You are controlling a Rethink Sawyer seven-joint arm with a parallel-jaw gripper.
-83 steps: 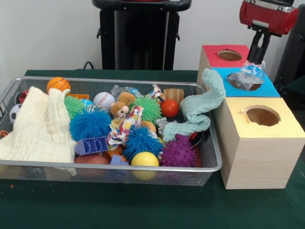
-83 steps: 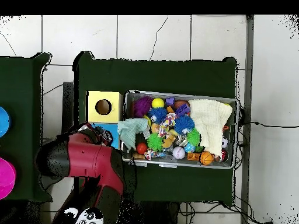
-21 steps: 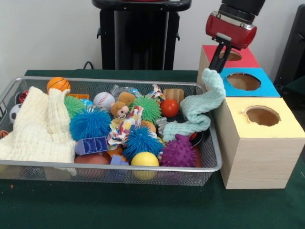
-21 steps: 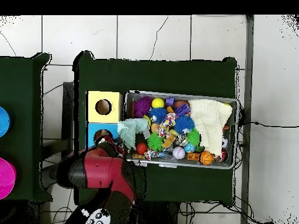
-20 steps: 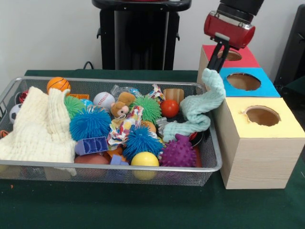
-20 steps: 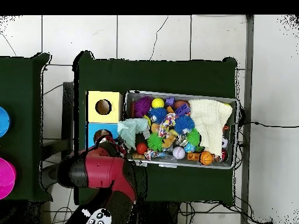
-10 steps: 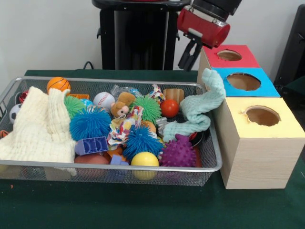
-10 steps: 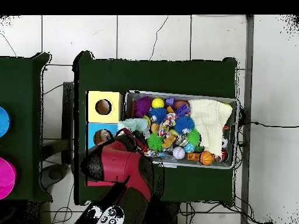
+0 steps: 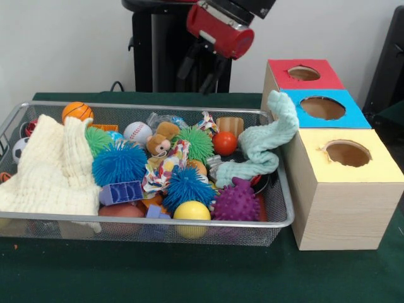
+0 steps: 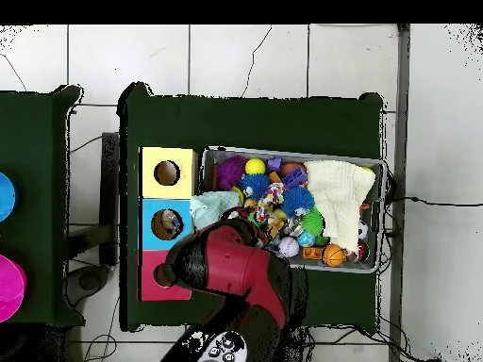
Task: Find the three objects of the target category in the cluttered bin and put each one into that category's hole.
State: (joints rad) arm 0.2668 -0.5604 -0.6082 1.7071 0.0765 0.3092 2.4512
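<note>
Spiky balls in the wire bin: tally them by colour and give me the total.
Blue spiky rubber balls: 2
Green spiky rubber balls: 2
Purple knobbly rubber ball: 1
Total: 5
</note>
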